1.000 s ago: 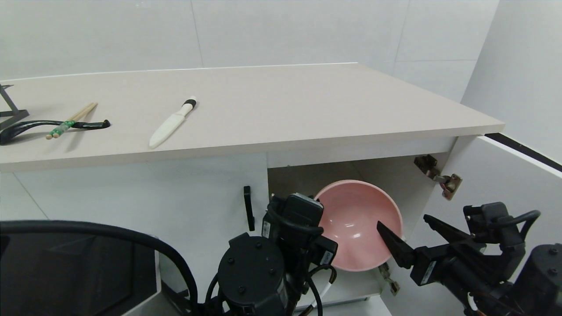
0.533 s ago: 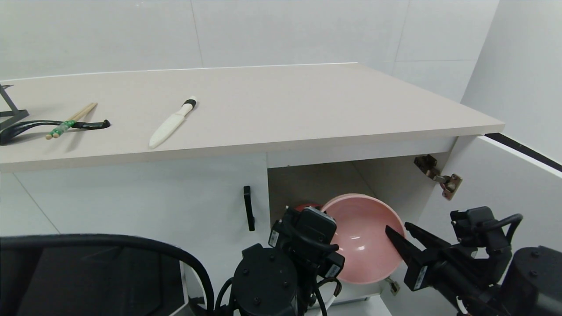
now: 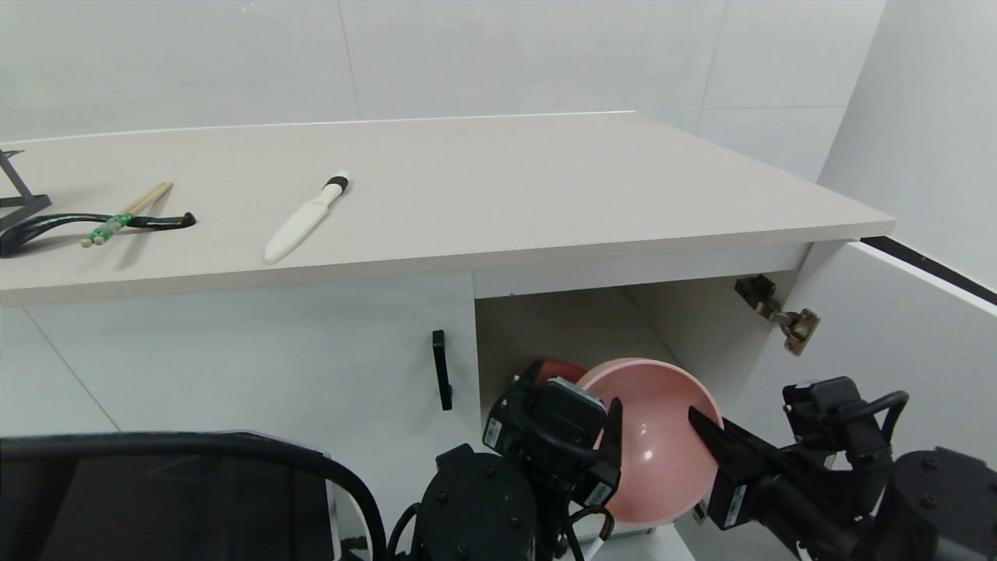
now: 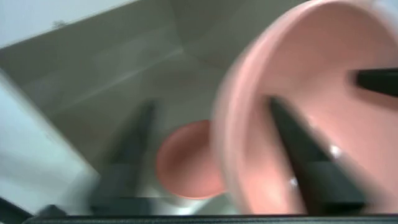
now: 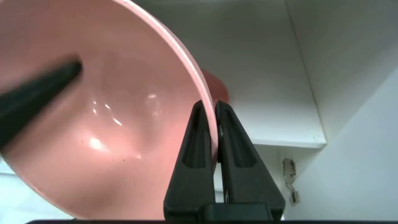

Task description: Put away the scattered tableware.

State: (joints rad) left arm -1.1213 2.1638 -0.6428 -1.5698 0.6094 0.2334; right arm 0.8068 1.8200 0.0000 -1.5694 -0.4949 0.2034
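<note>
A pink bowl [image 3: 658, 444] hangs tilted on edge in front of the open cabinet [image 3: 568, 319]. My right gripper [image 3: 695, 417] is shut on its right rim, the fingers pinching the thin edge in the right wrist view [image 5: 211, 107]. My left gripper [image 3: 604, 425] is open at the bowl's left side. In the left wrist view [image 4: 210, 106] one finger sits inside the bowl [image 4: 292, 124] and the other outside the rim. A red bowl [image 3: 554, 369] rests on the cabinet shelf behind. On the counter lie a cream knife [image 3: 305, 218], chopsticks [image 3: 125, 214] and a black spoon [image 3: 93, 224].
The cabinet's right door [image 3: 896, 312] stands swung open beside my right arm, with its hinge [image 3: 779, 312] exposed. The left door is closed, with a black handle [image 3: 441, 370]. The counter top [image 3: 545, 179] overhangs the opening. A black stand [image 3: 15, 195] sits at the counter's far left.
The pink bowl has come lower and tilted more on edge. My right gripper's fingers went from spread to shut on its rim. Both arms sank with it.
</note>
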